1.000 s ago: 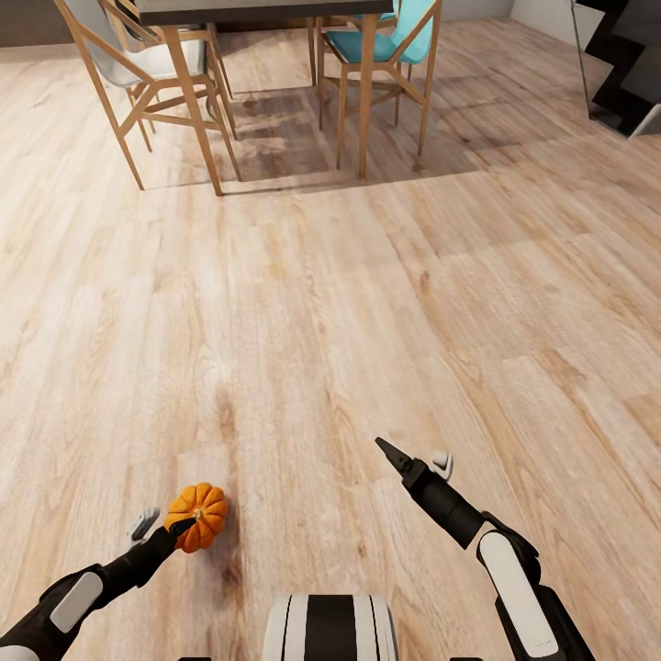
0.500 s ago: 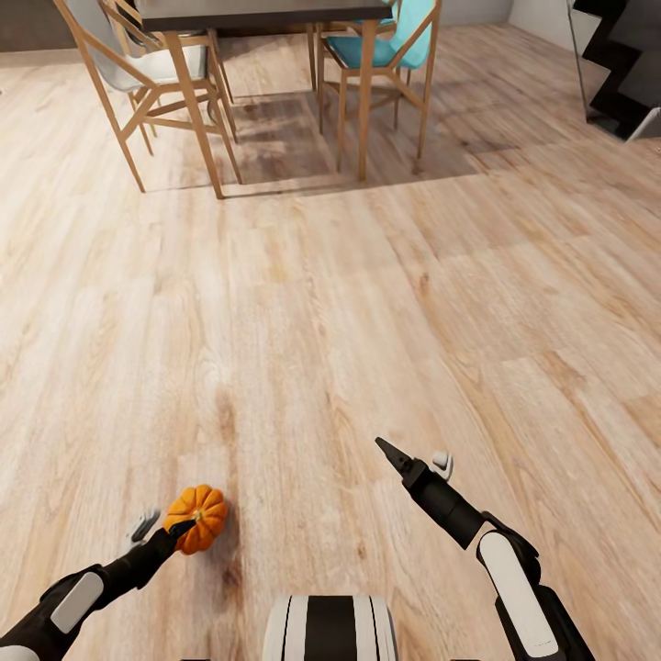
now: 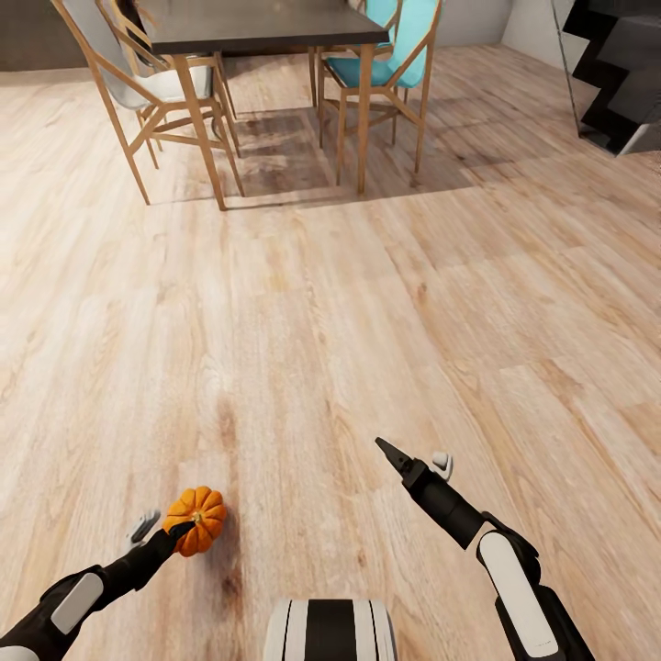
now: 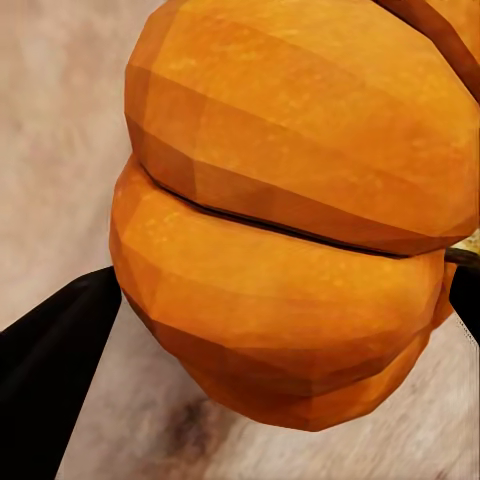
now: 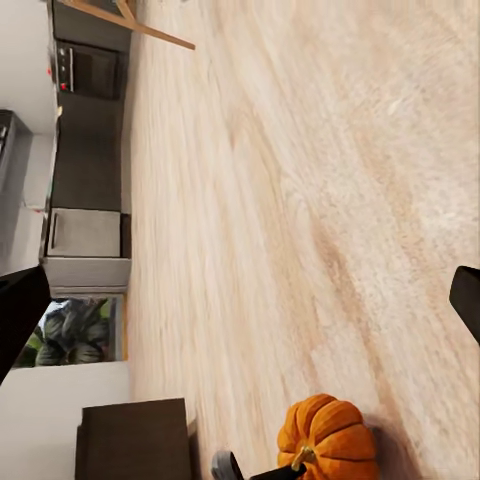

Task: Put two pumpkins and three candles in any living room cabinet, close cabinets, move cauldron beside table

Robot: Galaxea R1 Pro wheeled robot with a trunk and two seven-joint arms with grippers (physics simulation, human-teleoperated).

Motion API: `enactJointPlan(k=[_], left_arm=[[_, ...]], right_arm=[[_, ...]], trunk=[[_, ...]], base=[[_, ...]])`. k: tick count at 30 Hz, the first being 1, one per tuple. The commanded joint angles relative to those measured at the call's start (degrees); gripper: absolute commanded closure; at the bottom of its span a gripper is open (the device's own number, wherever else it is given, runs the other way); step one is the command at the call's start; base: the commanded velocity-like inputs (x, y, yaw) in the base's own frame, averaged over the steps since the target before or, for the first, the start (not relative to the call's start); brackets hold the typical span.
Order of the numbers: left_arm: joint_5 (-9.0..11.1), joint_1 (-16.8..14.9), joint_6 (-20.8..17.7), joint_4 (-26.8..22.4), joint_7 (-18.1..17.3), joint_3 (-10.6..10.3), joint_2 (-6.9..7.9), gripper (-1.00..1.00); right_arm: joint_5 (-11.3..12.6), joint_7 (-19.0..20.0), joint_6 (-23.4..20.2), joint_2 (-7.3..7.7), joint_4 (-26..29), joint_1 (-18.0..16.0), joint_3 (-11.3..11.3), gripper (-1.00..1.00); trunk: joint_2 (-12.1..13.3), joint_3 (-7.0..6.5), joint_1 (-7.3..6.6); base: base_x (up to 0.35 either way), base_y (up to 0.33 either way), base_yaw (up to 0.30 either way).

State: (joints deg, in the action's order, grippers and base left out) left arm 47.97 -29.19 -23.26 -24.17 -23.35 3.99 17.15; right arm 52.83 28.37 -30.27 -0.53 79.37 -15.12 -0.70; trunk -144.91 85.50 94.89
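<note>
pumpkin [image 3: 196,519] clamped in left end effector [image 3: 165,528]; right end effector [image 3: 418,459] spread, empty.

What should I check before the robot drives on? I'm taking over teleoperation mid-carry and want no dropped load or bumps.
1. Small bright-orange ribbed pumpkin held in the left gripper: ok; the left wrist view shows it between the dark fingers.
2. Right gripper free for another item: ok, open and holding nothing.
3. Pale wood plank floor ahead free of obstacles: ok.
4. Dark-topped dining table with wooden legs and teal chair kept at a distance: ok, both far ahead.
5. Black staircase at the right: ok, off the path.
6. Low dark-brown cabinet located: ok, in the right wrist view.
</note>
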Motion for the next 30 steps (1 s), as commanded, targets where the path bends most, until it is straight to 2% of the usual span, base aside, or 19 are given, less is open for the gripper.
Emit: enactJointPlan(k=[1, 2, 6, 7, 8, 9, 10, 15, 16, 19, 20, 23, 25, 27, 30], left_arm=[[-0.16, 0.01, 0.01, 0.0, 0.23, -0.02, -0.01, 1.0], [-0.16, 0.01, -0.01, 0.0, 0.23, -0.01, -0.01, 1.0], [-0.08, 0.01, -0.17, -0.04, 0.19, 0.05, 0.05, 1.0], [-0.06, 0.01, -0.24, -0.05, 0.18, 0.07, 0.07, 1.0], [0.0, 0.01, -0.59, -0.09, 0.16, 0.16, 0.17, 1.0], [0.06, 0.01, -1.53, -0.4, 0.15, 0.2, 0.27, 1.0], [0.05, 0.01, -2.53, -0.92, 0.15, 0.23, 0.32, 1.0], [-0.08, 0.08, -12.77, -8.13, 0.15, 0.16, 1.32, 1.0], [0.02, 0.14, -15.91, -10.22, 0.15, 0.14, 2.05, 1.0], [0.14, 0.19, -21.3, -12.83, 0.15, 0.19, 3.21, 1.0], [0.39, 0.41, -24.49, -14.54, 0.15, 0.21, 4.46, 1.0], [0.63, 0.7, -28.53, -15.88, -0.38, 1.1, 5.94, 1.0], [0.68, 0.82, -31.66, -16.4, -1.88, 3.09, 6.39, 1.0], [0.6, 0.92, -33.09, -16.6, -3.04, 4.36, 6.57, 1.0], [0.58, 0.97, -34.43, -16.69, -3.62, 4.99, 6.66, 1.0]], right_arm=[[-0.01, -0.15, -0.23, 0.0, 0.0, 0.0, 0.02, -1.0], [-0.01, -0.64, -0.39, 0.0, 0.0, 0.0, 0.18, -1.0], [0.32, -9.33, -1.17, 0.01, 0.27, 0.0, 2.11, -1.0], [0.36, -10.42, -1.46, 0.01, 0.36, 0.0, 2.34, -1.0], [0.41, -13.41, -3.37, 0.0, 0.69, -0.07, 3.63, -1.0], [0.35, -14.67, -4.95, 0.0, 0.85, -0.23, 4.85, -1.0], [0.4, -14.99, -5.28, 0.02, 0.86, -0.28, 5.19, -1.0], [0.25, -15.98, -5.28, 0.0, 0.34, -0.34, 5.56, -1.0], [0.2, -16.03, -5.26, 0.02, 0.29, -0.35, 5.55, -1.0], [0.25, -16.0, -5.16, 0.06, 0.27, -0.35, 5.53, -1.0], [0.27, -15.94, -5.15, 0.08, 0.27, -0.35, 5.55, -1.0], [0.07, -15.97, -5.15, 0.03, 0.23, -0.35, 5.64, -1.0], [0.08, -15.98, -5.14, 0.03, 0.19, -0.35, 5.63, -1.0], [0.03, -16.02, -5.12, 0.07, 0.18, -0.35, 5.52, -1.0], [0.03, -16.12, -4.96, 0.01, 0.18, -0.35, 5.5, -1.0]], trunk=[[0.02, -0.23, -0.02], [0.03, -0.45, -0.05], [0.08, -1.34, -0.15], [0.1, -1.56, -0.18], [0.11, -1.78, -0.2], [0.12, -2.0, -0.23], [0.14, -2.22, -0.25], [0.2, -3.33, -0.38], [0.22, -3.55, -0.41], [0.26, -4.22, -0.49], [0.27, -4.44, -0.51], [0.31, -5.1, -0.59], [0.34, -5.55, -0.64], [0.36, -5.99, -0.69], [0.4, -6.65, -0.77]], base=[[0.0, 0.0, 0.0], [0.0, 0.0, 0.0], [0.0, 0.0, 0.0], [0.0, 0.0, 0.0], [0.0, 0.0, 0.0], [0.0, 0.0, 0.0], [0.0, 0.0, 0.0], [0.0, 0.0, 0.0], [0.0, 0.0, 0.0], [0.0, 0.0, 0.0], [0.0, 0.0, 0.0], [0.0, 0.0, 0.0], [0.0, 0.0, 0.0], [0.0, 0.0, 0.0], [0.0, 0.0, 0.0]])
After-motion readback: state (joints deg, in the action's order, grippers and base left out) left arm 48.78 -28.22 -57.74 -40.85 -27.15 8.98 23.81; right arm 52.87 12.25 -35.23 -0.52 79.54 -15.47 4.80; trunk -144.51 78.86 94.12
